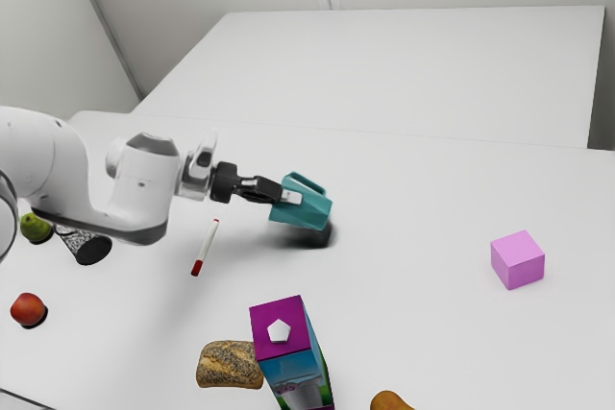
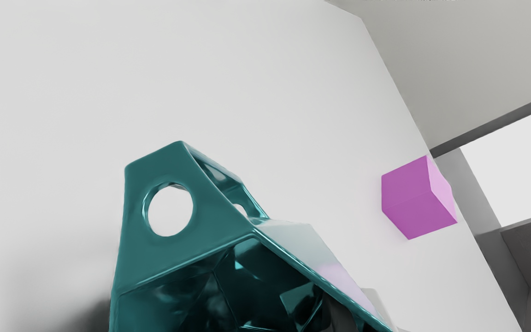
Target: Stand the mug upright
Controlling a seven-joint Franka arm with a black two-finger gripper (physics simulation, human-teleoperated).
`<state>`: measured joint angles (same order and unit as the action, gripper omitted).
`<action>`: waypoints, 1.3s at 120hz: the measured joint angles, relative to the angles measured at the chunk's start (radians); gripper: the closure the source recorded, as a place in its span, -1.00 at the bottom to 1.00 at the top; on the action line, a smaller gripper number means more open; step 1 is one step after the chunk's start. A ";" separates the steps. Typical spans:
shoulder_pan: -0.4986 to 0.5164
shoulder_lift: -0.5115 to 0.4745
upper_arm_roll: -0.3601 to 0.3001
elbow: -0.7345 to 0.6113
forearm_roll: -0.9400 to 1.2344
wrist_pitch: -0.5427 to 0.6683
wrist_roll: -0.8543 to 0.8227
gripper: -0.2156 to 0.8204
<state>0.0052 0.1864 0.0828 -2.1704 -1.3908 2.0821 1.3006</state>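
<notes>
Gripper (image 1: 290, 197), exterior view: I am pinching the teal mug (image 1: 306, 208) near its mouth and holding it tilted, handle (image 1: 307, 182) uppermost, base pointing away from my hand, apparently above the worktop (image 1: 413, 228). It is not standing upright. Caution: if I am lowering it at this angle, one base edge is likely to be landing first and levering the mug out of my grip.

Wrist view: one finger (image 2: 339, 317) is reaching inside the mouth, the other is pressing outside; the gap is matching the wall. Caution: only one side is bearing the load, so weight may be causing pivoting or slip. Releasing before the base is seating flat risks toppling. The pink cube (image 2: 417, 198) is standing well apart.
</notes>
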 joint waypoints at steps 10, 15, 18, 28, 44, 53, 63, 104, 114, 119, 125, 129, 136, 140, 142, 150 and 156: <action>-0.009 -0.044 0.000 0.020 0.072 0.002 -0.015 0.92; -0.010 -0.063 0.000 0.036 0.143 0.003 -0.036 0.92; -0.010 -0.073 0.000 0.045 0.189 0.003 -0.051 0.92; -0.010 -0.104 -0.001 0.081 0.389 0.004 -0.118 0.93; -0.012 -0.139 -0.002 0.094 0.718 -0.001 -0.249 0.93; -0.014 -0.146 -0.002 0.091 0.863 -0.005 -0.325 0.93; -0.016 -0.151 -0.004 0.088 0.991 -0.007 -0.408 0.93; -0.033 -0.218 -0.021 -0.062 1.288 0.136 -0.701 0.93; -0.045 -0.226 -0.022 -0.098 1.322 0.197 -0.754 0.93; -0.050 -0.232 -0.025 -0.113 1.333 0.226 -0.778 0.93; -0.056 -0.241 -0.026 -0.130 1.342 0.256 -0.805 0.93; -0.059 -0.246 -0.026 -0.137 1.349 0.273 -0.822 0.93; -0.061 -0.253 -0.027 -0.149 1.370 0.297 -0.853 0.93; -0.063 -0.254 -0.027 -0.153 1.382 0.310 -0.871 0.93; -0.063 -0.254 -0.027 -0.155 1.387 0.317 -0.879 0.93; -0.064 -0.255 -0.027 -0.163 1.401 0.337 -0.911 0.93; -0.063 -0.252 -0.028 -0.168 1.408 0.349 -0.933 0.93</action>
<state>-0.0579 -0.0655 0.0552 -2.3388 0.0172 2.4309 0.3680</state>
